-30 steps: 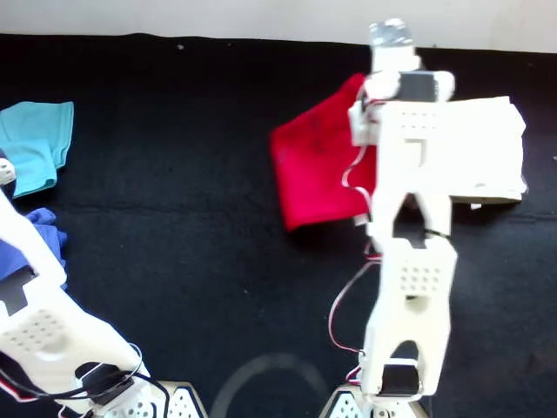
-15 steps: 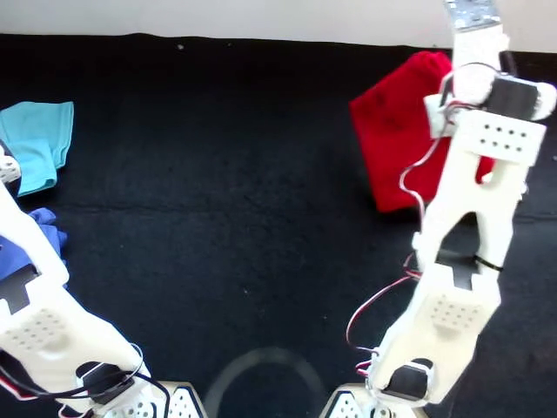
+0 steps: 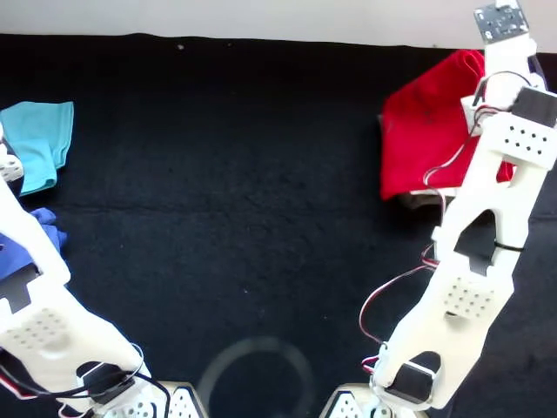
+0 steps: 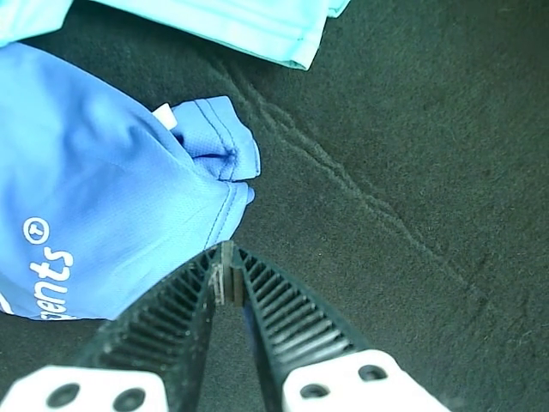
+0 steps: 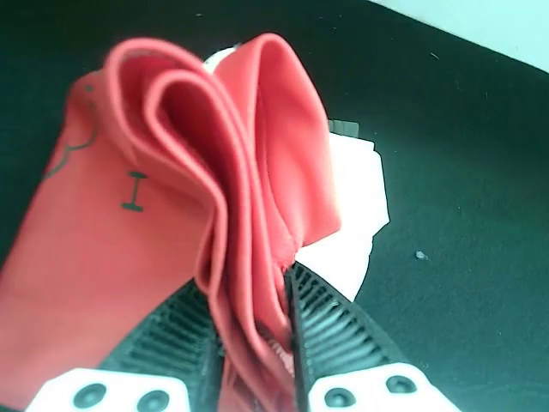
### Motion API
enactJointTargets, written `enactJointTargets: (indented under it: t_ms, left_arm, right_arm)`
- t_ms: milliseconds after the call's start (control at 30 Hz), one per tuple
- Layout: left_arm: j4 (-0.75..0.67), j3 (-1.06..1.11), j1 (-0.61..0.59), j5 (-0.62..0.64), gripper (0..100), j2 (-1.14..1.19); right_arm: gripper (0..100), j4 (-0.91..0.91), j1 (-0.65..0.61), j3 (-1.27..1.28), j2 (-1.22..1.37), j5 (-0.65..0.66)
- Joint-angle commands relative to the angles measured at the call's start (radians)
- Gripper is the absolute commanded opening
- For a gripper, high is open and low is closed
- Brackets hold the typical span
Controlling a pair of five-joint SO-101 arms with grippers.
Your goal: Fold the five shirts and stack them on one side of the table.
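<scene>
The right wrist view shows the right gripper (image 5: pixel 249 287) clamped on the red shirt (image 5: pixel 171 206): both ribbed fingers press on a bunch of several red layers, which fan out beyond the tips. A small dark mark sits on one red panel. Beneath the red cloth lies a white shirt (image 5: pixel 356 232), its corner poking out onto the black table.

From the high view the grip itself is hidden by the right arm (image 3: pixel 487 226), but the place is plain. The red shirt sits at the far right corner of the table, over a pale sliver of the white shirt at its near edge. The arm stretches from the near edge out to that corner.

The left wrist view shows the left gripper (image 4: pixel 227 257) closed, fingertips meeting with nothing between them that I can make out. It hangs just beside the edge of a rumpled blue shirt (image 4: pixel 103 197). A teal shirt (image 4: pixel 232 21) lies just beyond that one.

In the high view both lie at the left edge, the teal one farther and the blue one partly behind the left arm (image 3: pixel 39 313).

The table (image 3: pixel 244 174) is covered in black cloth, with a raised crease (image 4: pixel 360 197) near the blue shirt and a faint ring (image 3: pixel 257 366) near the arm bases. A pale wall (image 3: pixel 261 17) runs along the far edge.
</scene>
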Motion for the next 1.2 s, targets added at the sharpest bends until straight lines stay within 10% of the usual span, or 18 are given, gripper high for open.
enactJointTargets:
  t_ms: [0, 800, 1167]
  left_arm:
    - [0.002, -0.008, 0.041, 0.000, 1, -0.065]
    - [0.002, -0.008, 0.054, 0.000, 1, -0.065]
    - [0.002, -0.008, 0.054, 0.000, 1, -0.065]
  right_arm:
    - [0.7, -0.085, 0.015, -0.013, 0.039, 0.018]
    - [1.5, -0.406, 0.097, -0.015, 0.291, 0.020]
    - [23.5, -0.418, 0.119, -0.071, 0.294, 0.006]
